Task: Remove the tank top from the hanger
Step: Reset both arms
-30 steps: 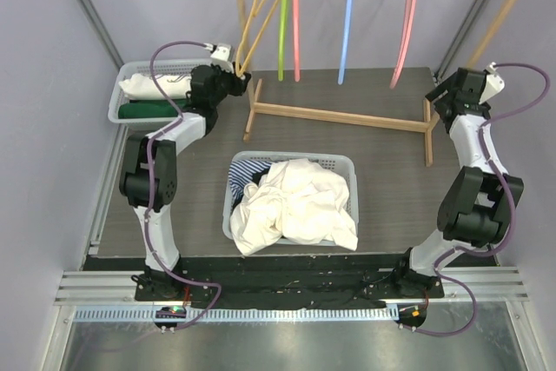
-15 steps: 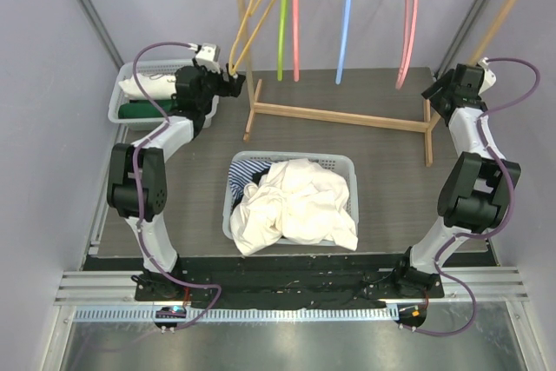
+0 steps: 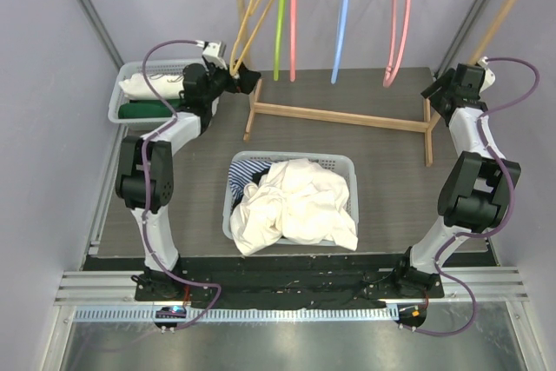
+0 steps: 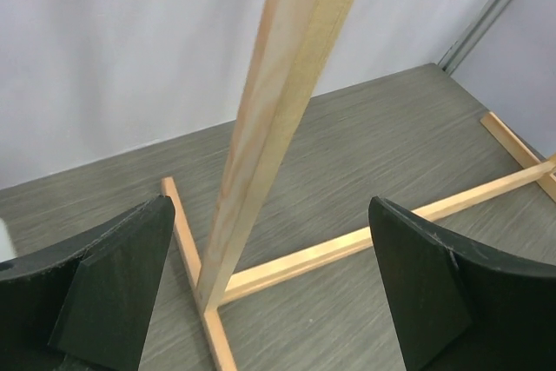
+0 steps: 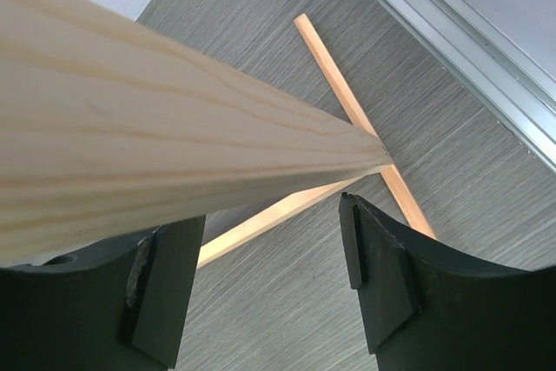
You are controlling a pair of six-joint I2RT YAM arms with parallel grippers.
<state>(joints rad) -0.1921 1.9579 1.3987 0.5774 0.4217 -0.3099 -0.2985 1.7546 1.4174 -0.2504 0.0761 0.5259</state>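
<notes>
left gripper (image 4: 274, 288), fingers apart, faces a wooden rack post (image 4: 278, 102). right gripper (image 5: 261, 275), fingers likewise spread, sits close beneath the opposite post (image 5: 130, 145), possibly touching.

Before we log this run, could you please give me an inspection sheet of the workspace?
Surface: grey wood-grain table, with a wooden rack standing at the back.
Job's things: five hangers on the rack's rail, all apparently bare; no tank top seen on any.
Clutter: basket heaped with white clothes; bin at the left with white and green folded clothes.
Grippers: left gripper open, fingers either side of the rack's left post; right gripper open by the right post.
Cables: purple cables loop off both arms.
Surroundings: pale walls; metal rails at the near edge.
</notes>
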